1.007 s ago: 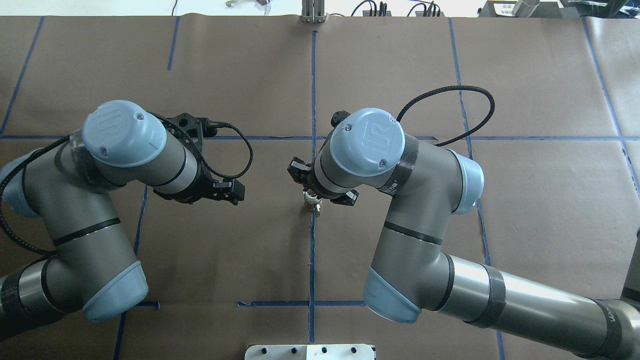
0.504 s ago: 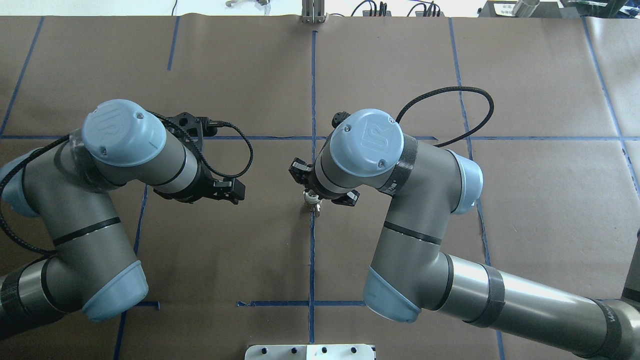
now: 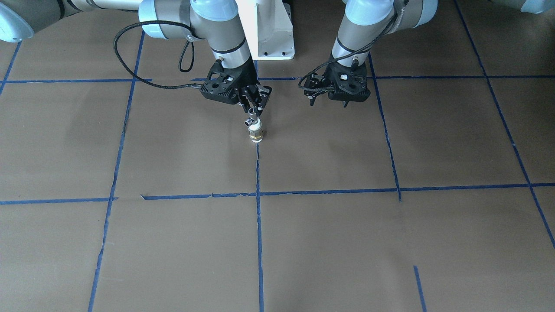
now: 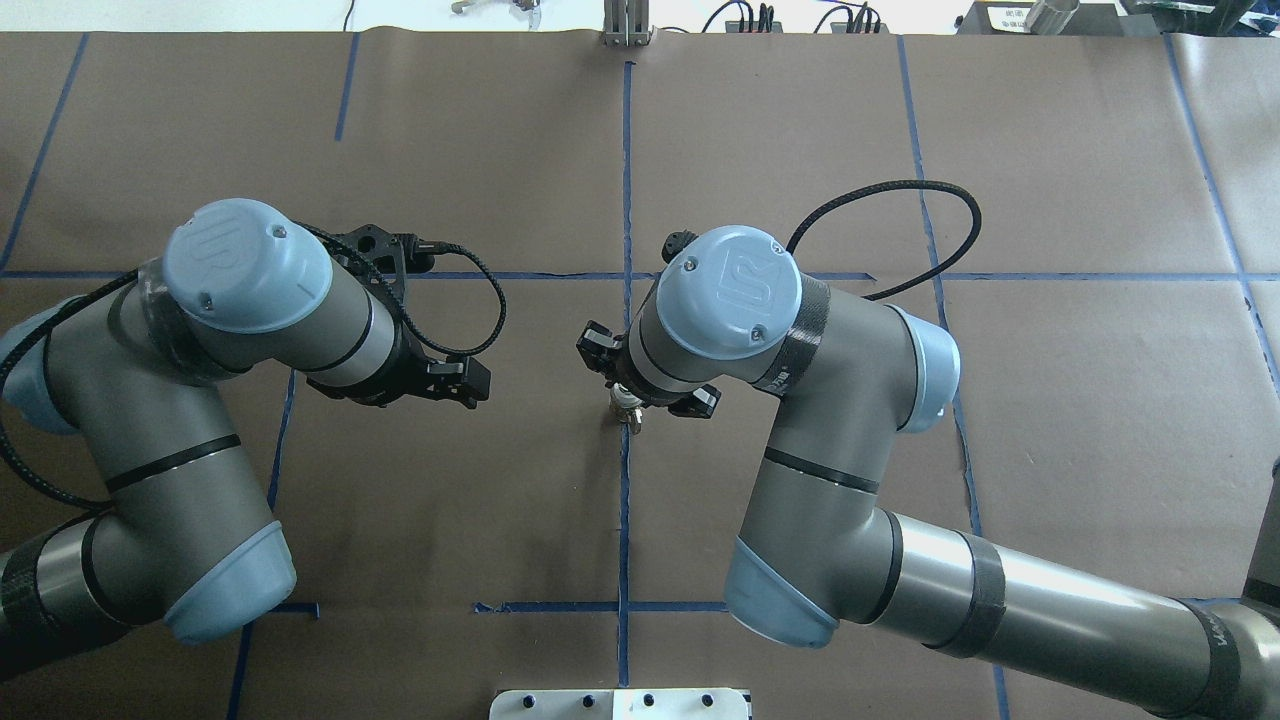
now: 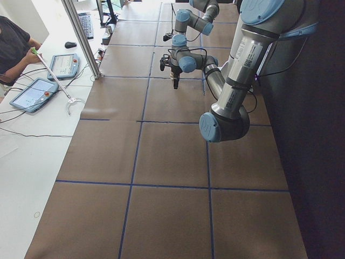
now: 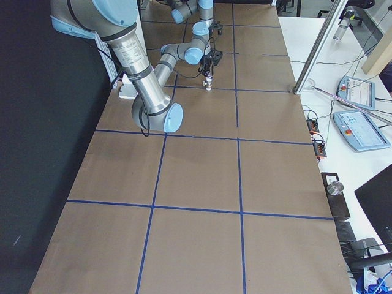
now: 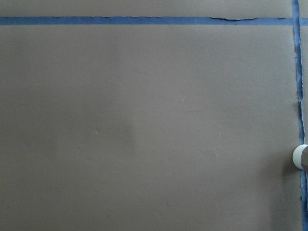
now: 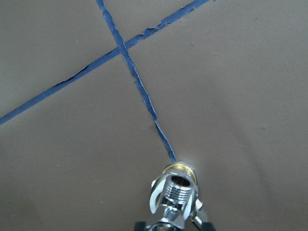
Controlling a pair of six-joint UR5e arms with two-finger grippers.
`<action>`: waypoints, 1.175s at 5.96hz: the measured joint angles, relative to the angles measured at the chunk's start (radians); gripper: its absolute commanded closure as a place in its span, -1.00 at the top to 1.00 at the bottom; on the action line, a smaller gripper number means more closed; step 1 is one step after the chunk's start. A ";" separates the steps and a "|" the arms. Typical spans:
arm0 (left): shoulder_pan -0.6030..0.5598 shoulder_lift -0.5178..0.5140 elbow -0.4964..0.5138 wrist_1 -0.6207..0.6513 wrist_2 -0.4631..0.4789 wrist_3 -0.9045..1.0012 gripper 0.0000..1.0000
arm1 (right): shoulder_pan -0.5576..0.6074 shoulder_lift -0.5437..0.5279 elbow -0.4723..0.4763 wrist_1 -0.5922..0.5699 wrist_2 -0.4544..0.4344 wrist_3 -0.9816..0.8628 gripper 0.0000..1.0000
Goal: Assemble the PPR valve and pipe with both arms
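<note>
A small assembly stands upright on the central blue tape line: a chrome valve (image 3: 251,122) on top, a short white pipe piece (image 3: 257,128) under it and a brass ring at the foot. It also shows in the overhead view (image 4: 626,406) and, close up, in the right wrist view (image 8: 177,192). My right gripper (image 3: 256,109) reaches down from above and is opening around the valve's top. My left gripper (image 3: 328,103) hangs open and empty to the side, above the table. The left wrist view shows only the white piece (image 7: 302,156) at its right edge.
Brown paper with blue tape lines (image 3: 258,195) covers the table. The white robot base plate (image 3: 273,39) is behind the grippers. An operator's side table with tablets (image 5: 32,94) and an aluminium post (image 5: 81,38) lies beyond the far edge.
My right arm's wrist and elbow have shifted slightly toward the robot; the valve assembly stays at the same spot. The left arm has not moved.
</note>
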 measured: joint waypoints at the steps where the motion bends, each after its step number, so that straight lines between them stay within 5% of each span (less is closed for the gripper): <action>1: 0.001 0.001 0.000 0.000 0.000 0.000 0.92 | -0.001 0.002 -0.004 0.002 0.000 0.001 0.48; 2: 0.001 0.001 -0.001 0.000 0.000 0.000 0.92 | -0.001 0.003 -0.004 0.005 0.001 0.001 0.75; 4: -0.002 0.003 -0.012 0.000 0.000 0.003 0.92 | 0.014 -0.006 0.056 0.005 0.002 0.000 0.99; 7: -0.029 0.065 -0.073 0.000 -0.008 0.037 0.92 | 0.108 -0.310 0.373 0.004 0.069 -0.017 1.00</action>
